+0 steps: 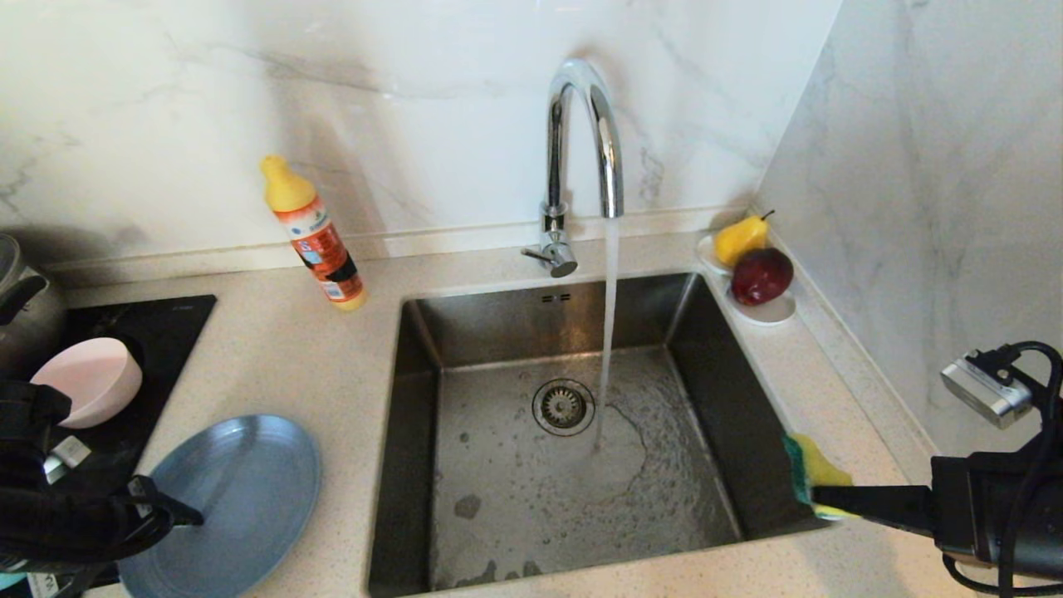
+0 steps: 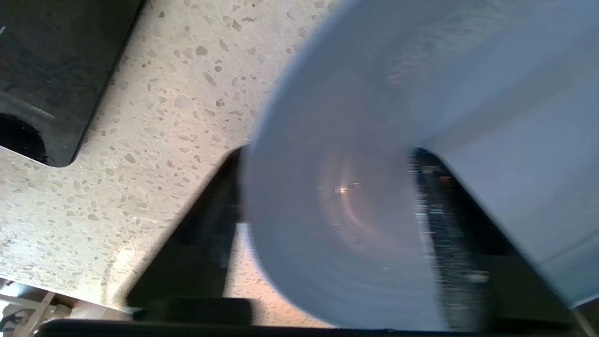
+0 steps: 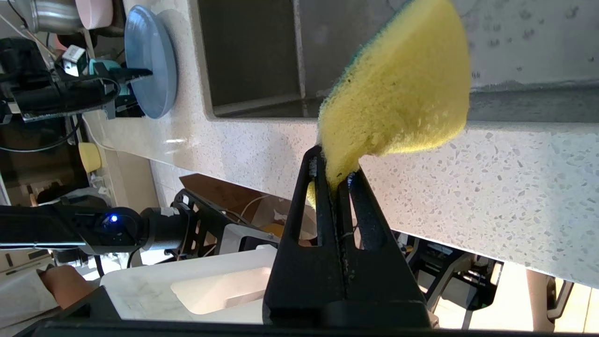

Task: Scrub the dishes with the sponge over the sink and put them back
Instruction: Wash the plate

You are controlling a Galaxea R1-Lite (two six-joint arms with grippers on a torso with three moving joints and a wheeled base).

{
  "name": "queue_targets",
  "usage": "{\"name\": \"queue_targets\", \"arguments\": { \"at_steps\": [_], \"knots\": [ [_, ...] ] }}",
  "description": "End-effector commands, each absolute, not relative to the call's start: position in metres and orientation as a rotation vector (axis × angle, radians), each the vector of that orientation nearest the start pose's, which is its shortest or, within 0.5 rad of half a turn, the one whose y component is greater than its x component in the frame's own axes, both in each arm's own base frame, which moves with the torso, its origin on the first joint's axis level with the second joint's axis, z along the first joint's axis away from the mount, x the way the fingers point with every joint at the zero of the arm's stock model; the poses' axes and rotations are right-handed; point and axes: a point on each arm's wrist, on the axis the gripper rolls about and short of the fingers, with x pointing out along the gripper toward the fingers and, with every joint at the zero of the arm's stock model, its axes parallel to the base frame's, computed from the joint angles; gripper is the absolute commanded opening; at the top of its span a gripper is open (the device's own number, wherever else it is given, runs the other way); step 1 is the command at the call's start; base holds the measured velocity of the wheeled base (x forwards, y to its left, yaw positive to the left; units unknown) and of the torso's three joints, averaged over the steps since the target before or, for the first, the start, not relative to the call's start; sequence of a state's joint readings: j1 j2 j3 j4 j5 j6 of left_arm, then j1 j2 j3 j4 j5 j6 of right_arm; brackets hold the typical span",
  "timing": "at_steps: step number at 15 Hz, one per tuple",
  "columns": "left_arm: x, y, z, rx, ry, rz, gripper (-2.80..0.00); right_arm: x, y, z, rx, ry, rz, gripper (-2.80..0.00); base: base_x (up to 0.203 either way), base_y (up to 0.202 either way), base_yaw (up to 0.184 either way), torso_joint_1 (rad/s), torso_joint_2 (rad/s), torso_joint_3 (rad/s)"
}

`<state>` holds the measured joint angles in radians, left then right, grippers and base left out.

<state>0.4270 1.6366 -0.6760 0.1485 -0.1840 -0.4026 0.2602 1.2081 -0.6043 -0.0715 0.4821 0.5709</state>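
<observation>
The grey-blue plate (image 1: 241,490) lies on the counter left of the sink (image 1: 540,320). My left gripper (image 1: 178,511) is at the plate's near-left rim, open, one finger over the plate (image 2: 468,70) and one under its edge. The rim sits between the fingers (image 2: 435,210) of the left gripper (image 2: 330,152). The pale pink bowl (image 1: 91,378) rests on the black hob behind it. A bit of a teal bowl (image 3: 99,66) shows behind the left arm. My right gripper (image 1: 818,500) hovers at the sink's right edge, shut on the yellow sponge (image 1: 818,472). The sponge (image 3: 402,93) juts from the right gripper (image 3: 334,174).
Water runs from the chrome tap (image 1: 581,108) onto the basin floor by the drain strainer (image 1: 563,407). An orange detergent bottle (image 1: 315,237) stands behind the plate. A pear (image 1: 742,237) and a red apple (image 1: 761,276) sit on a white dish (image 1: 776,311) at the back right. A metal pot (image 1: 25,299) stands far left.
</observation>
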Motion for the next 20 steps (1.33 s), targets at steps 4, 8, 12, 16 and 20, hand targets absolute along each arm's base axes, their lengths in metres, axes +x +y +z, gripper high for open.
{"name": "queue_targets", "arguments": {
  "at_steps": [4,8,12,16,20],
  "knots": [
    [0.212,0.095,0.103,-0.698,1.029,0.459,-2.8,0.156,0.053,0.192,0.592,0.736,0.553,-2.8,0.0,0.0,0.0,0.0,0.0,0.0],
    [0.209,0.105,0.107,-0.708,1.002,0.489,-2.8,0.16,0.053,0.193,0.594,0.738,0.553,-2.8,0.0,0.0,0.0,0.0,0.0,0.0],
    [0.205,0.109,0.124,-0.706,0.932,0.5,-2.8,0.16,0.054,0.193,0.594,0.737,0.556,-2.8,0.0,0.0,0.0,0.0,0.0,0.0],
    [0.19,0.101,0.163,-0.686,0.822,0.486,-2.8,0.16,0.054,0.193,0.594,0.74,0.559,-2.8,0.0,0.0,0.0,0.0,0.0,0.0],
    [0.166,0.083,0.209,-0.661,0.725,0.422,-2.8,0.155,0.053,0.195,0.595,0.728,0.573,-2.8,0.0,0.0,0.0,0.0,0.0,0.0]
  ]
}}
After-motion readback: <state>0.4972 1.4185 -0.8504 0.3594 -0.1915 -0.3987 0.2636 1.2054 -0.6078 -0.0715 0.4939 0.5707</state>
